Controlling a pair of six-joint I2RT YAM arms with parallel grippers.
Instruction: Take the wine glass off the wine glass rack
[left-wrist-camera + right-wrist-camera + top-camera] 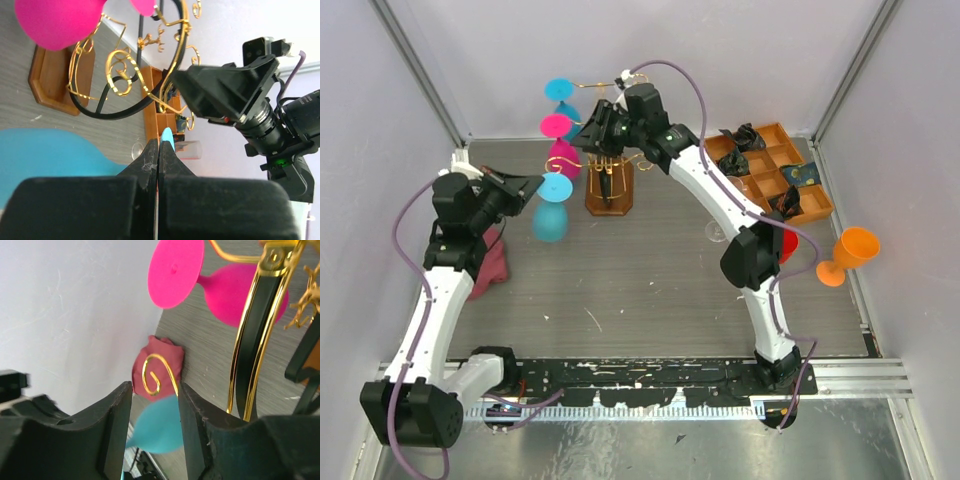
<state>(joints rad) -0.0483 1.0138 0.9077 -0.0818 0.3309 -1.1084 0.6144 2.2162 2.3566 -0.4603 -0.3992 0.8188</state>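
The left gripper [159, 147] was pinched shut on the thin edge of the foot of the cyan wine glass [550, 222]. It held the glass just left of the wine glass rack [608, 192], with the bowl hanging below the foot, well above the table [660, 270]. The right gripper [155, 389] sat at the rack's top, its jaws partly apart, with a gold scroll arm [160, 356] between them and a pink glass [235, 295] hanging beyond.

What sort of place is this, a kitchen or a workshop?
Most likely a robotics lab test cell: left arm and right arm bolted to a rail, pale walls boxing in the table, bright wine glasses staged on a wine glass rack.
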